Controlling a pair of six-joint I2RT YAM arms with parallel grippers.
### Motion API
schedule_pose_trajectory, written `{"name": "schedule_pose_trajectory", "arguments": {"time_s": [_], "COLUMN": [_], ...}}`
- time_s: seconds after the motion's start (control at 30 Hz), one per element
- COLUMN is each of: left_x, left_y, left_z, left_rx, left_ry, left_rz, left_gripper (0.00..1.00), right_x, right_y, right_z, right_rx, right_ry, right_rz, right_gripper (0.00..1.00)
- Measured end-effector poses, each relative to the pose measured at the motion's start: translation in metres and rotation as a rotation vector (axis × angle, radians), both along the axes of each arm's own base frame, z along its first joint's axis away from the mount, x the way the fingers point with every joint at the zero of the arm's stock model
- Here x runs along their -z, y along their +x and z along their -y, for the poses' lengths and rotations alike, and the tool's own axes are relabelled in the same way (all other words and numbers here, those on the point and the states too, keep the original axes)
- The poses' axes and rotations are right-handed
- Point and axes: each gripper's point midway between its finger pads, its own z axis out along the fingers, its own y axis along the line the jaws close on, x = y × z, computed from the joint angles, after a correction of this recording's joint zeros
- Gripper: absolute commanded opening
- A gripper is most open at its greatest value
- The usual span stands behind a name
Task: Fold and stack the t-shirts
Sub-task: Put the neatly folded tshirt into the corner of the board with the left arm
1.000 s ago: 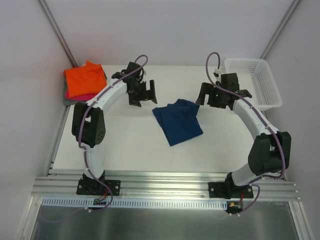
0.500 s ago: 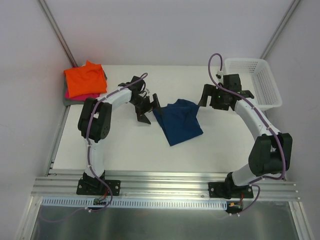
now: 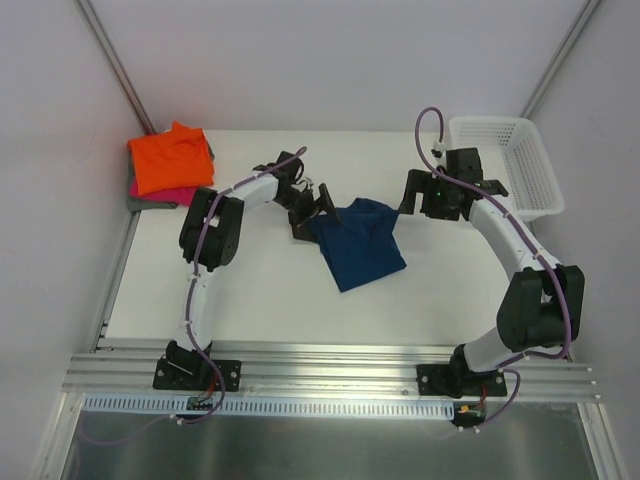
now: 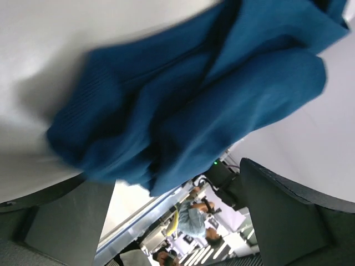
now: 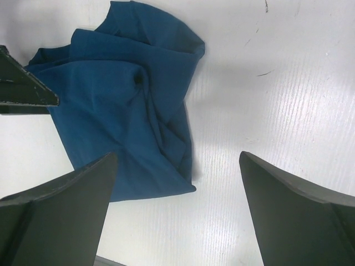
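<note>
Navy-blue crumpled cloth t-shirt (image 3: 355,245) lies on white desk (image 3: 250,290). My left hand (image 3: 308,212) at its left edge, right hand (image 3: 420,205) just off its far-right corner; both wide open, empty. Risk: pinching bunched layers, so it drags w/o spreading.

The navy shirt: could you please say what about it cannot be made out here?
- Top view: the navy shirt has its left edge hidden behind the left jaws.
- Left wrist view: its cloth is blurred, so contact with the jaws is unclear.
- Every view: its folds cover whatever lies inside.
</note>
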Motion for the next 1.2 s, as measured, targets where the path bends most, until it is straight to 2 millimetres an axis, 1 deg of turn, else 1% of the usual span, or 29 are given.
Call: {"name": "schedule_pose_trajectory", "arguments": {"time_s": [0.1,0.17,0.2,0.27,0.3,0.33,0.4,0.5,0.6,0.67,0.73,0.83,0.9,0.97,1.03,1.1,1.2], "left_x": [0.003,0.004,0.004,0.006,0.011,0.016,0.023,0.021,0.020,0.016,0.006,-0.023,-0.053,-0.087,-0.117,-0.139,-0.158], "left_y": [0.000,-0.005,-0.008,-0.015,-0.018,-0.020,-0.027,-0.027,-0.023,-0.016,0.002,0.043,0.074,0.098,0.114,0.121,0.124], "left_z": [0.015,0.028,0.034,0.044,0.047,0.049,0.050,0.052,0.046,0.036,0.022,-0.006,-0.031,-0.056,-0.084,-0.110,-0.140], "left_rx": [0.024,0.044,0.055,0.073,0.082,0.088,0.100,0.104,0.106,0.105,0.101,0.078,0.047,0.013,-0.026,-0.061,-0.089], "left_ry": [-0.032,-0.053,-0.065,-0.086,-0.083,-0.084,-0.091,-0.100,-0.088,-0.057,-0.017,0.038,0.081,0.119,0.165,0.211,0.269], "left_rz": [0.000,-0.007,-0.009,-0.024,-0.020,-0.020,-0.041,-0.035,-0.011,0.037,0.117,0.292,0.432,0.565,0.667,0.736,0.788], "left_gripper": [0.88,0.81,0.73,0.17,0.05,0.00,0.00,0.00,0.00,0.00,0.00,0.00,0.00,0.00,0.00,0.00,0.00], "right_x": [0.000,0.001,0.001,0.001,0.001,0.001,0.001,0.001,0.001,0.001,0.000,-0.002,-0.003,-0.005,-0.006,-0.007,-0.007], "right_y": [-0.001,-0.001,-0.001,-0.001,-0.001,-0.001,-0.001,-0.001,0.000,0.000,0.001,0.004,0.005,0.007,0.008,0.010,0.010], "right_z": [0.000,0.000,0.000,0.000,0.001,0.001,0.001,0.001,0.001,0.001,0.001,0.000,-0.001,-0.002,-0.003,-0.003,-0.002], "right_rx": [0.000,-0.001,-0.002,-0.002,-0.002,-0.002,-0.002,-0.001,-0.001,-0.001,0.001,0.005,0.007,0.008,0.011,0.015,0.021], "right_ry": [-0.001,-0.002,-0.002,-0.004,-0.007,-0.007,-0.008,-0.009,-0.008,-0.007,-0.003,0.004,0.010,0.015,0.021,0.025,0.034], "right_rz": [-0.003,-0.003,-0.003,-0.003,-0.003,-0.002,-0.002,-0.002,-0.001,0.000,0.005,0.015,0.023,0.030,0.036,0.041,0.042], "right_gripper": [0.97,0.97,0.97,0.97,0.97,0.97,0.97,0.97,0.97,0.97,0.97,0.97,0.97,0.97,0.97,0.97,0.97]}}
